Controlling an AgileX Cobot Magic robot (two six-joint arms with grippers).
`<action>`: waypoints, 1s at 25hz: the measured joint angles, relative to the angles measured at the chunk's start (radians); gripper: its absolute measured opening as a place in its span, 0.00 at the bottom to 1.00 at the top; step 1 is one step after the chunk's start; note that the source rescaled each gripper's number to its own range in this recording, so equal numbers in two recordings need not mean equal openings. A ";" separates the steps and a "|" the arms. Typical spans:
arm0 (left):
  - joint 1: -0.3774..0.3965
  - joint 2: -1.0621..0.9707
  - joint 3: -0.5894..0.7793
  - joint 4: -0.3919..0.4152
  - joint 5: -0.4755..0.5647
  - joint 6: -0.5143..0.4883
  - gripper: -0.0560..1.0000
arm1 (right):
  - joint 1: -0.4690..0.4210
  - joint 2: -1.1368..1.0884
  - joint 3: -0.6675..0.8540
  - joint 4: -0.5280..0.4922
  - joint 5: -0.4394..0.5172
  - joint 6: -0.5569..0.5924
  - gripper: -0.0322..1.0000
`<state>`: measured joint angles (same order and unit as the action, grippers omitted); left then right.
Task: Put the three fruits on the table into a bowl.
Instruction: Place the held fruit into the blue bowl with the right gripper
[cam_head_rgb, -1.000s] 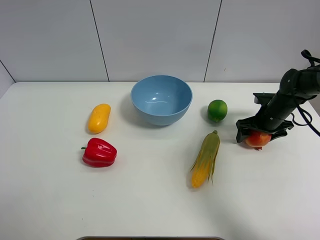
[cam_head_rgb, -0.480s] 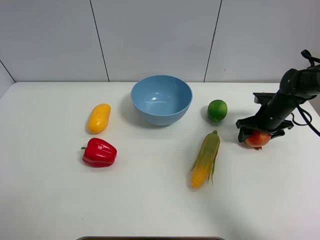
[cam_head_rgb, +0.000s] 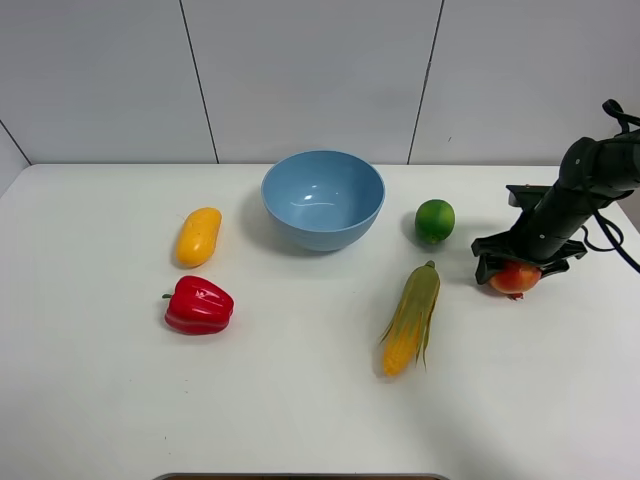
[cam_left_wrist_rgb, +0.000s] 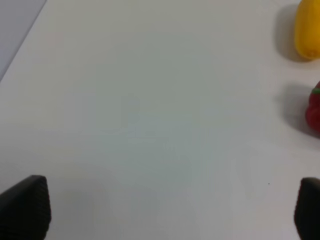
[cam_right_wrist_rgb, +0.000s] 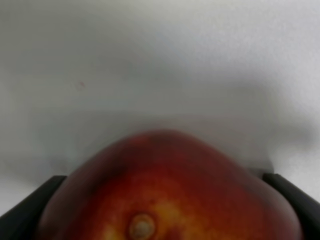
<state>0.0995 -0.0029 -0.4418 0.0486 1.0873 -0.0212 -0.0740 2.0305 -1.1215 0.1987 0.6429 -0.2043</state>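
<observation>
Nearest the front edge of the white desk (cam_head_rgb: 300, 420), the corn cob (cam_head_rgb: 410, 318) lay lengthwise in its green husk, right of centre. Left of centre and slightly farther back, the red bell pepper (cam_head_rgb: 199, 305) rested on its side.

The left hand (cam_left_wrist_rgb: 165, 207) appeared only in the left wrist view. Its two dark fingertips (cam_left_wrist_rgb: 25, 206) stood spread wide apart over bare desk surface, with the pepper at the edge of that view.

On the right side, about level with the far tip of the corn, the right hand (cam_head_rgb: 518, 268) pointed downward. It pinched the red-and-yellow pomegranate (cam_head_rgb: 515, 278) between its black fingers (cam_right_wrist_rgb: 30, 210). The right wrist view showed the fruit filling the gap, with one finger on each side. Whether the pomegranate touched the desk could not be determined.

The mango (cam_head_rgb: 198, 236) lay just behind the pepper, apart from it. The lime (cam_head_rgb: 435, 220) sat behind the corn tip, between the bowl (cam_head_rgb: 323, 198) and the right hand. Farthest back, the light-blue bowl stood upright at centre, near the wall. All three fruits were outside it.
</observation>
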 joint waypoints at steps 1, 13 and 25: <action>0.000 0.000 0.000 0.000 0.000 0.000 1.00 | 0.000 0.000 0.000 0.002 -0.001 0.000 0.23; 0.000 0.000 0.000 0.000 0.000 0.000 1.00 | 0.000 -0.070 0.000 0.017 0.009 0.000 0.23; 0.000 0.000 0.000 0.000 0.000 0.000 1.00 | 0.000 -0.344 0.000 0.101 0.042 -0.019 0.23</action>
<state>0.0995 -0.0029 -0.4418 0.0486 1.0873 -0.0212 -0.0740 1.6867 -1.1215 0.2998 0.6854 -0.2234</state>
